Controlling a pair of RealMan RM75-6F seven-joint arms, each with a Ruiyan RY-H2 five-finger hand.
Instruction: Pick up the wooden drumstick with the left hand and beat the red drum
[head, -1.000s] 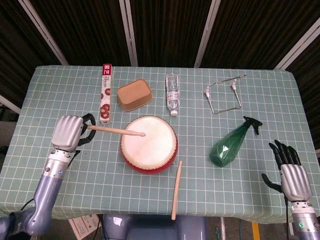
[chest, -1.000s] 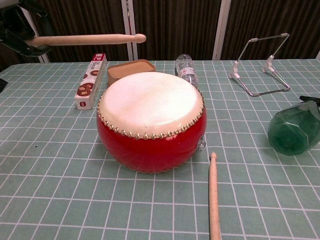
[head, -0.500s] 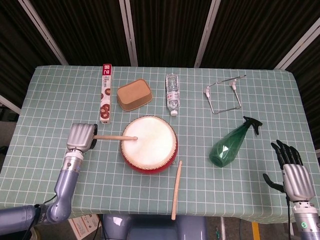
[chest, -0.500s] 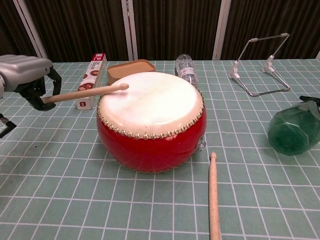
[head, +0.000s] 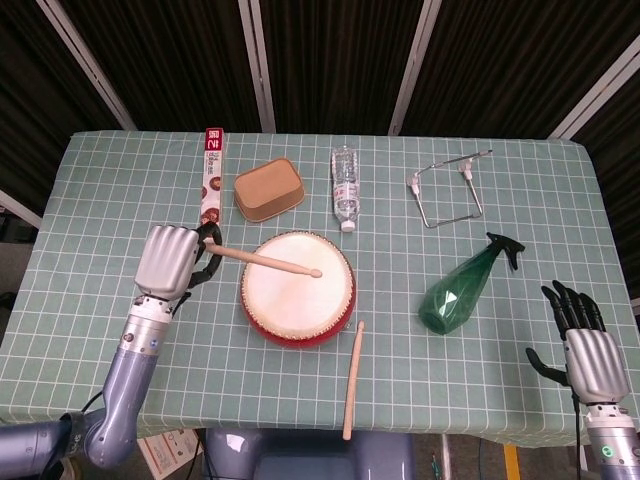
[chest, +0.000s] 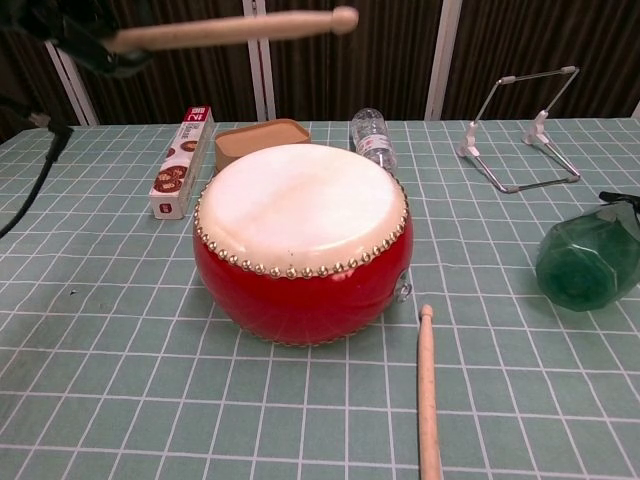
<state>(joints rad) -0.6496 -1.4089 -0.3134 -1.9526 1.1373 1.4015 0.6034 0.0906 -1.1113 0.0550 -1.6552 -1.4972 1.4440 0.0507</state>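
Observation:
The red drum (head: 297, 293) with its pale skin stands at the table's middle, also large in the chest view as the red drum (chest: 302, 240). My left hand (head: 170, 258) grips a wooden drumstick (head: 265, 262) by its end; the stick is raised well above the drumhead, its tip over the skin. In the chest view that drumstick (chest: 235, 27) crosses the top of the frame, with dark fingers (chest: 85, 35) of my left hand at its left end. My right hand (head: 580, 340) hovers open at the table's right edge, holding nothing.
A second drumstick (head: 353, 380) lies on the cloth in front of the drum. Behind it are a long snack box (head: 212, 185), a tan bowl (head: 268, 188) and a water bottle (head: 345, 186). A wire stand (head: 448, 185) and green spray bottle (head: 462, 287) sit right.
The drumstick was down with its tip on the drumhead's left part half a second ago; my left hand has now swung it up high, its tip above the skin.

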